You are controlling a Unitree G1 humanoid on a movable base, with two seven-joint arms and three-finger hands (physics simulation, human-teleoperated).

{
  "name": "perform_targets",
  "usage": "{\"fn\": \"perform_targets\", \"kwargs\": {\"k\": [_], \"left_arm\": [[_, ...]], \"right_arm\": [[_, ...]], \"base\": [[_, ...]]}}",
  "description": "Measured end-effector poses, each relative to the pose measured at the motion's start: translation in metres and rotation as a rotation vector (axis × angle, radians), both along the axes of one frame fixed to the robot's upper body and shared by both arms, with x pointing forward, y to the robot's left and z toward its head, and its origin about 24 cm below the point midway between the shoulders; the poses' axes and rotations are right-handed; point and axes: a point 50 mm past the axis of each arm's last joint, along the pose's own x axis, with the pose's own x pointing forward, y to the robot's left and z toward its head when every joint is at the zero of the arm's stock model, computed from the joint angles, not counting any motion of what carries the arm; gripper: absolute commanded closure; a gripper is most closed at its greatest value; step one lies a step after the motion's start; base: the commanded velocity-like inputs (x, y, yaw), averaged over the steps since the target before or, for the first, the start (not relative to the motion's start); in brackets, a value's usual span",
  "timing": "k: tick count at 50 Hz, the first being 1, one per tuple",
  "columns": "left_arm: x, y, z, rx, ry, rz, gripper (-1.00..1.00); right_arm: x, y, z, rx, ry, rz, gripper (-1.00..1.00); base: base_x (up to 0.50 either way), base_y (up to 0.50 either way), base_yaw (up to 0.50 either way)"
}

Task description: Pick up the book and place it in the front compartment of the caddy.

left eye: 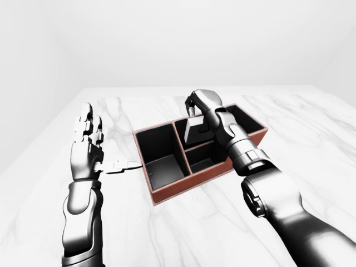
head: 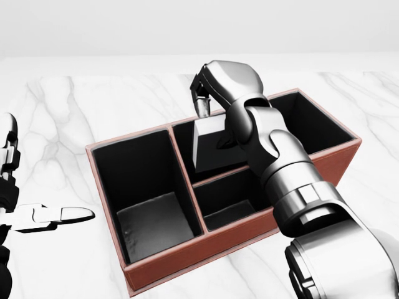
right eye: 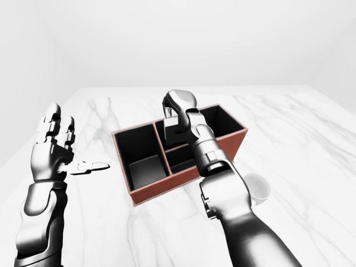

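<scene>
The caddy (head: pixel 187 256) is a red-brown box with black compartments on the marble table. In the head view it has one long compartment on the left and two smaller ones in the middle. A grey book (head: pixel 213 148) stands tilted in the upper middle compartment, its lower end inside. My right hand (head: pixel 202 107) reaches over the caddy and is shut on the book's top edge. My arm hides the caddy's right part. My left hand (left eye: pixel 89 142) is open and empty, held up left of the caddy and apart from it.
The white marble table (left eye: pixel 167 228) stretches all round the caddy. A white cup (right eye: pixel 257 188) stands on it right of the caddy, beside my right arm. Plain white walls rise beyond the table's top edge.
</scene>
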Motion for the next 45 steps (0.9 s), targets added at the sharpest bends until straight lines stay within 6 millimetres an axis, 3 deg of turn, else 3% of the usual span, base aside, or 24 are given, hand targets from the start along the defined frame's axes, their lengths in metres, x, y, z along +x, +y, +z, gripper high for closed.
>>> {"fn": "perform_targets", "kwargs": {"k": [45], "left_arm": [[0.0,-0.001,0.0,0.002,-0.001,-0.001,-1.0]], "right_arm": [[0.0,-0.005,-0.017,-0.006,-0.047,-0.067,1.0]], "base": [[0.0,0.0,0.0]]}}
